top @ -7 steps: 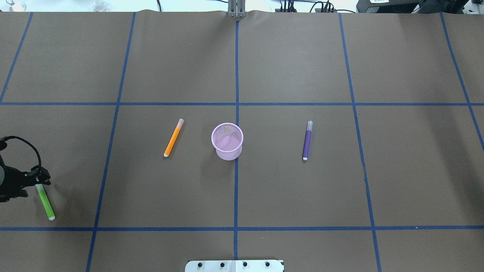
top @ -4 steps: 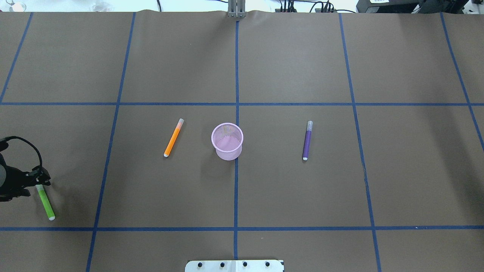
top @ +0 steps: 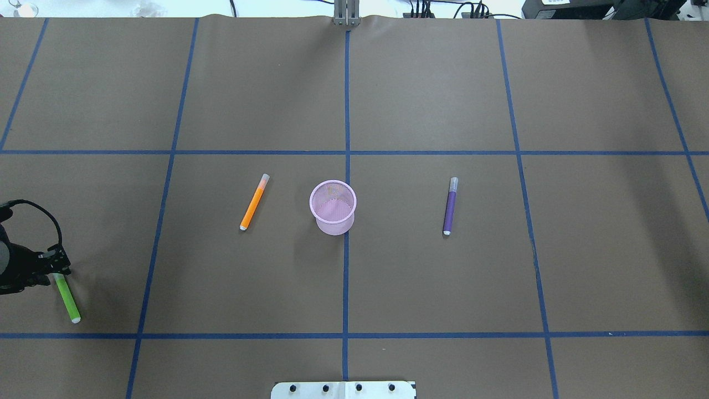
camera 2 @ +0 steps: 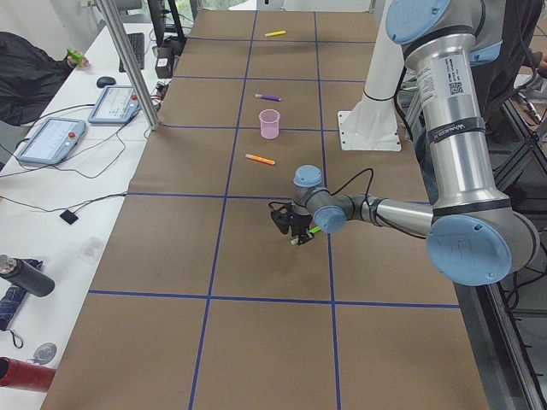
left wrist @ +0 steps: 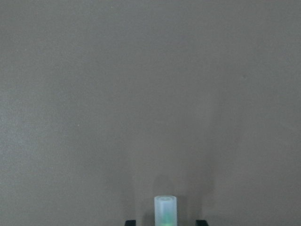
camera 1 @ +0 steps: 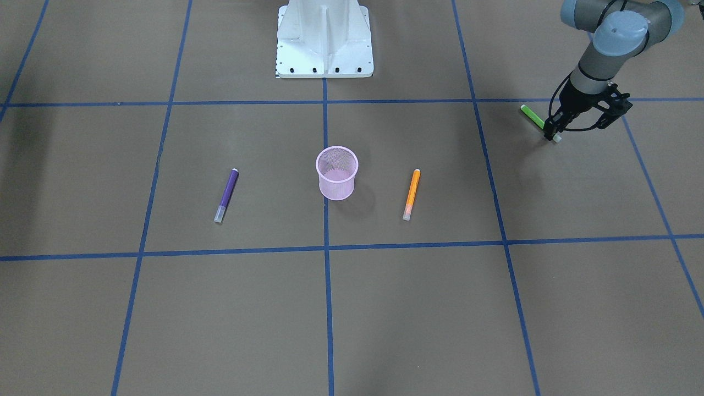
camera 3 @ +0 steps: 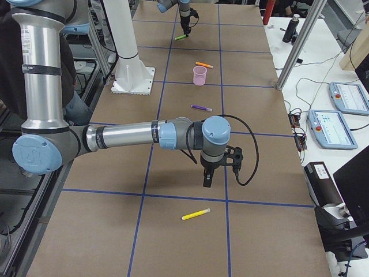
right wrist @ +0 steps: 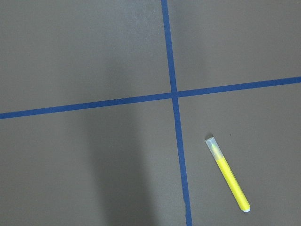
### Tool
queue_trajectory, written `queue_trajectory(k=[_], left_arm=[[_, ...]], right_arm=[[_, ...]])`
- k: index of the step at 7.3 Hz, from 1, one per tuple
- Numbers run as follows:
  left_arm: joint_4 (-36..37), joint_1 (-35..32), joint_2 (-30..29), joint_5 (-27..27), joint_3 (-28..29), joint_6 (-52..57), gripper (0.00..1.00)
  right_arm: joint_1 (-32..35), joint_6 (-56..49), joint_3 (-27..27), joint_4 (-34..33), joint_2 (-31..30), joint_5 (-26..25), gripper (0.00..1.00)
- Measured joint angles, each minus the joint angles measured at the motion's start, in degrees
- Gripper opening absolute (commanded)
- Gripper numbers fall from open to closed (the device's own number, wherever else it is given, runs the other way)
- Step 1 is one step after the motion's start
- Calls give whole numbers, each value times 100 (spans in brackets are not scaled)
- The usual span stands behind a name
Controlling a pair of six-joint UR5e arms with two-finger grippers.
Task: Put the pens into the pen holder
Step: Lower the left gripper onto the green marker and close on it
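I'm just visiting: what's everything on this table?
pink wire-mesh cup: one, pink, upright at table centre.
orange marker pen: one, orange, lying at the cup's left.
purple marker pen: one, purple, lying at the cup's right.
green marker pen: one, green, table's left end.
yellow marker pen: one, yellow, table's right end.
blue tape lines: several, blue, gridding the brown paper.
left gripper: one, black, open around the green pen's cap.
right gripper: one, black, near the yellow pen; fully open.

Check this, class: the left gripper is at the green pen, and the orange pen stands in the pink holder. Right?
No. The overhead view shows the orange pen lying flat beside the pen holder. The left gripper is at the green pen.
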Motion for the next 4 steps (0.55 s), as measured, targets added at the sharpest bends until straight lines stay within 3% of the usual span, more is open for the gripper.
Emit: queue_trajectory(k=[1, 3, 4], left_arm=[[0, 6, 0, 0, 0, 0, 29], [0, 21, 0, 0, 0, -4, 6], [0, 21, 0, 0, -2, -3, 0]], right_arm=[[-1, -26, 0, 0, 8, -6, 99], [0, -55, -6, 0, 25, -22, 99], [-1, -61, -6, 0, 27, -30, 99]])
